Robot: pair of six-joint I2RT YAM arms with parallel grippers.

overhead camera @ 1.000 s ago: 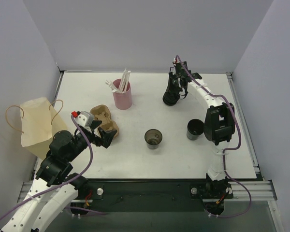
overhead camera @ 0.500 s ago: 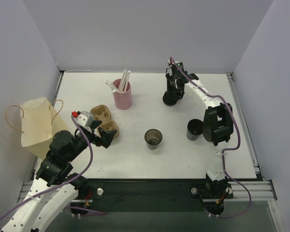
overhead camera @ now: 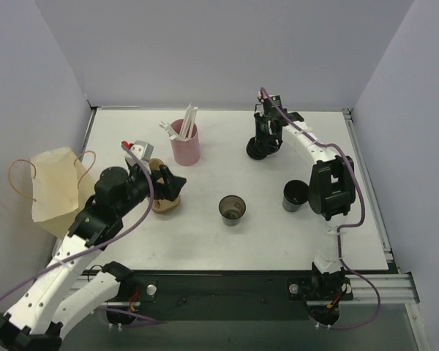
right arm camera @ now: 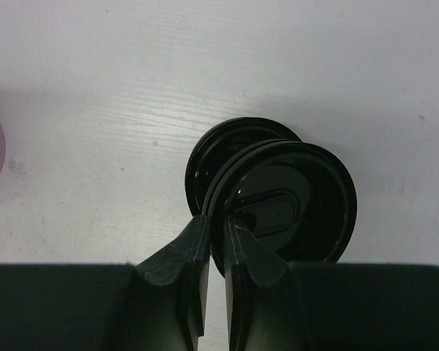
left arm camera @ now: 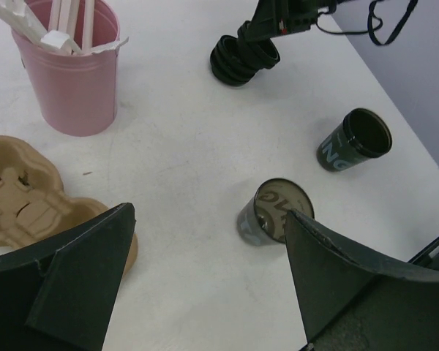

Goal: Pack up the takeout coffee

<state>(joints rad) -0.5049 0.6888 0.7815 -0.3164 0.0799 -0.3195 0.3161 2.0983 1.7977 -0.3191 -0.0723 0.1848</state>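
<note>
Here, the white table (overhead camera: 227, 245) carries everything, also the paper bag (overhead camera: 55, 189), which stands at its left edge, one corner hidden by the left arm. The left gripper (left arm camera: 208, 219), jaws wide apart and empty, hangs over the tan cup carrier (left arm camera: 22, 194) and covers part of it. The pink straw cup (overhead camera: 185, 146) stands just behind. A grey coffee cup (overhead camera: 233, 209) and a dark coffee cup (overhead camera: 295, 195) stand open at mid-table. The right gripper (right arm camera: 214, 227) pinches the rim of a black lid (right arm camera: 285, 205) above the lid stack (right arm camera: 205, 157); whether the two touch cannot be told.

Pink holder (left arm camera: 72, 88), tan carrier (left arm camera: 22, 191), black lids (right arm camera: 278, 183), grey lettered cup (left arm camera: 250, 219), white table (left arm camera: 175, 146)
</note>
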